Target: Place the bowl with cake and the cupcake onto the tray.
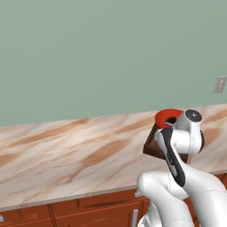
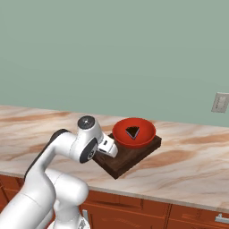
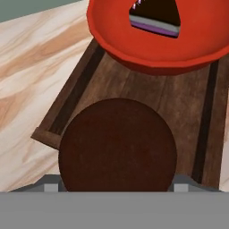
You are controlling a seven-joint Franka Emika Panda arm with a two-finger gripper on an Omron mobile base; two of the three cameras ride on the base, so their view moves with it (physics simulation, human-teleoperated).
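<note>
Marble counter, veined in tan and cream, is seen running along a plain green wall. On it the tray is set near the front edge, turned so that one corner points towards the cabinet fronts.

On the tray's far part the bowl with cake is seated. Its rim reaches out past the tray's back side. The dark cake wedge lies inside the bowl, and a pale stripe is seen along the wedge in the hand view.

The cupcake is seen from above in the hand view. There its round dark top covers the near part of the tray's wooden floor, just short of the red bowl. The two are not seen to touch. Whether the cupcake rests on the tray floor or is held just above it cannot be told.

The gripper is closed on the cupcake. One grey fingertip is seen against each flank of it, and the jaws are spread as wide as the cupcake itself. In the right base view the hand is tilted down over the tray's near left corner, at the end of the bent white arm.

Farther out, reddish wooden cabinet fronts are seen under the counter. A pale wall outlet is mounted to the right above it.
</note>
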